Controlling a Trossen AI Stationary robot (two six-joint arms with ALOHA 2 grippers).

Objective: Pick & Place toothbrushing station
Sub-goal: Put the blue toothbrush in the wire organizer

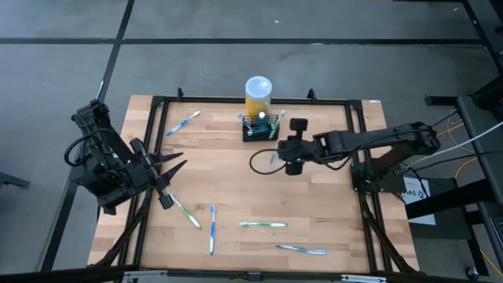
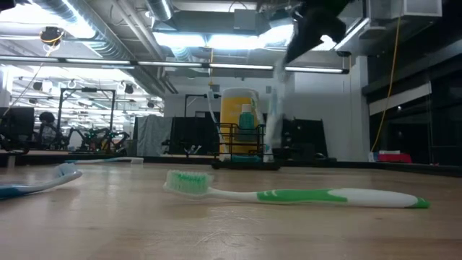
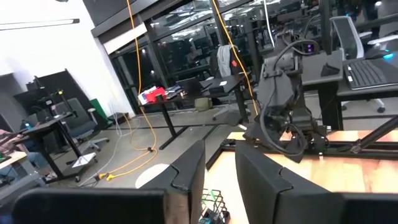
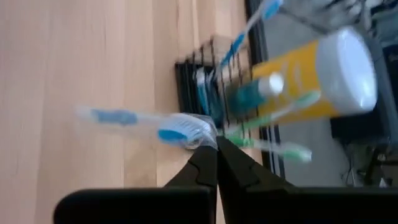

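I have the right hand at mid-counter, just toward 5 o'clock of the toothbrushing station, and from the right wrist view its fingers are pinched together on a blue-and-white toothbrush, gripped near the bristle head. The station, a small black wire-mesh holder, stands upright at 12 o'clock on the counter, right in front of the yellow cylinder with a white top. It already carries a teal tube and a couple of brushes leaning out of it.

My read is that the step in hand is delivering this brush into the holder. To do it well I would lift until the handle's lower end clears the mesh rim, bring the brush nearer to vertical, centre it over an open cell away from the tube and the leaning brushes, then lower before letting go. Releasing while the brush is slanted risks it catching the rim or tipping the light holder.

In the low view the held brush hangs nearly upright, slightly tilted, beside the holder. In the high view its long axis runs roughly 12 to 6 o'clock.

The left hand waits at 9 o'clock near the counter's edge, fingers only slightly apart and holding nothing. Several other toothbrushes lie flat toward 6 o'clock, not yet collected.
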